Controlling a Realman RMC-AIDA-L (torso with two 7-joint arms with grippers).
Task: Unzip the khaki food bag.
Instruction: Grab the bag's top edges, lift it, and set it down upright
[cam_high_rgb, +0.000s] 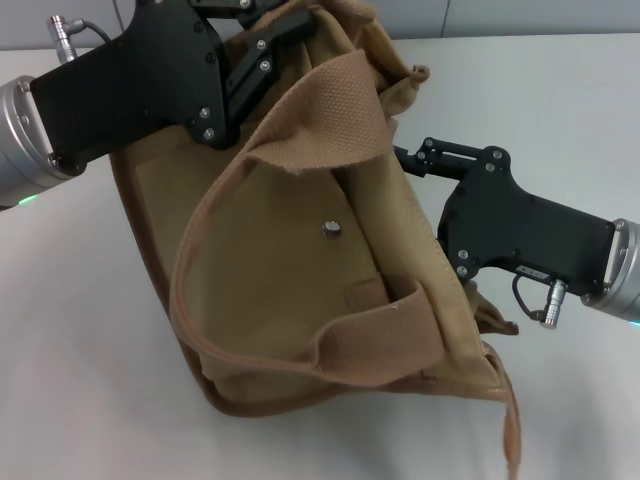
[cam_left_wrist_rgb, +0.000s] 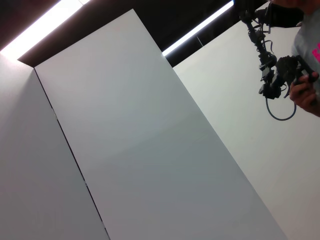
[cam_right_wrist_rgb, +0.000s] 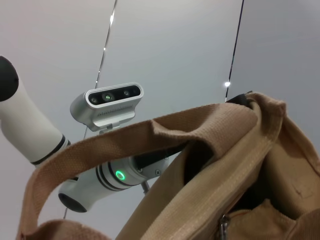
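The khaki food bag (cam_high_rgb: 290, 270) is held up tilted above the white table, its front pocket and silver snap (cam_high_rgb: 331, 230) facing me and its brown-trimmed base towards the lower left. Its two webbing handles (cam_high_rgb: 330, 95) flop over the front. My left gripper (cam_high_rgb: 285, 25) is at the bag's upper end, shut on the fabric of the top edge and holding it up. My right gripper (cam_high_rgb: 400, 158) is pressed against the bag's top edge on the right side. In the right wrist view the bag (cam_right_wrist_rgb: 260, 165) shows a dark gap at its top and a small metal zipper pull (cam_right_wrist_rgb: 222, 222).
The white table (cam_high_rgb: 70, 330) surrounds the bag. The right wrist view shows my left wrist camera (cam_right_wrist_rgb: 107, 102) above a handle loop (cam_right_wrist_rgb: 100, 150). The left wrist view shows wall panels, ceiling lights and a person's hand on a device (cam_left_wrist_rgb: 280, 75).
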